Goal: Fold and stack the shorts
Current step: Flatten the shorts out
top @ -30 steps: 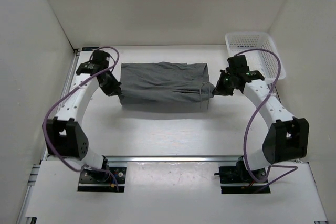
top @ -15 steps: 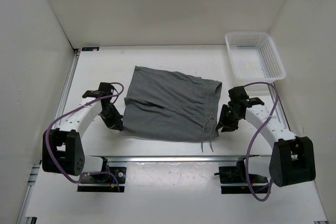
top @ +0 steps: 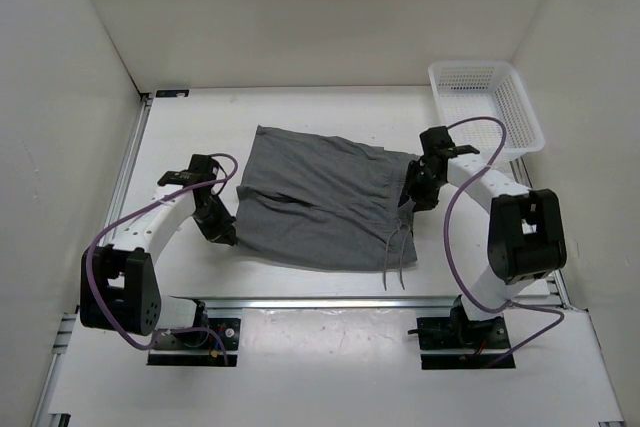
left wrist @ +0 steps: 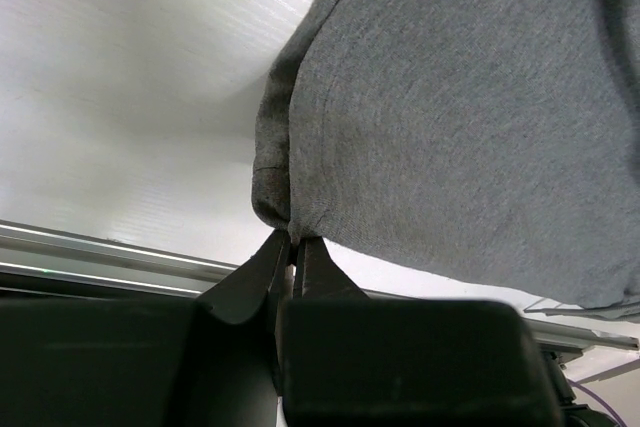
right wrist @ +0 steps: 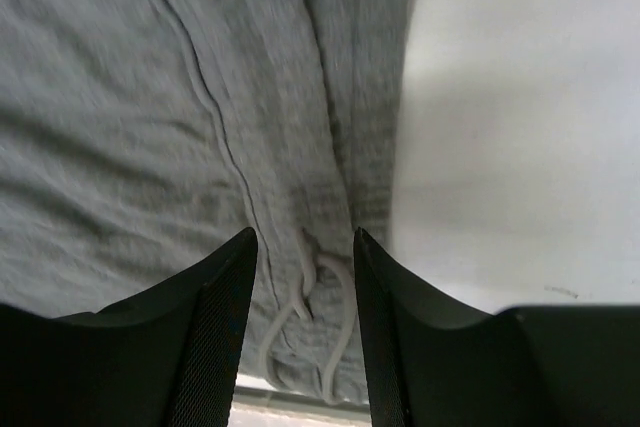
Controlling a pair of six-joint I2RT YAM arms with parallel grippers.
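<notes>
The grey shorts (top: 320, 197) lie spread flat in the middle of the table, waistband to the right, with the drawstring (top: 396, 255) trailing toward the near edge. My left gripper (top: 224, 238) is shut on the near left hem corner of the shorts; the left wrist view shows the fingers pinching that corner (left wrist: 293, 237). My right gripper (top: 412, 197) is open over the waistband on the right side and holds nothing. In the right wrist view its open jaws (right wrist: 305, 247) frame the grey shorts (right wrist: 150, 117) and the pale drawstring (right wrist: 300, 302).
A white mesh basket (top: 520, 107) stands at the far right corner. White walls close in the table on the left, back and right. A metal rail (top: 330, 301) runs along the near edge in front of the arm bases.
Both grippers pulled the shorts toward the near edge, and they opened out flat. Since then my right gripper has let go and moved back along the waistband. The left has kept its hold.
</notes>
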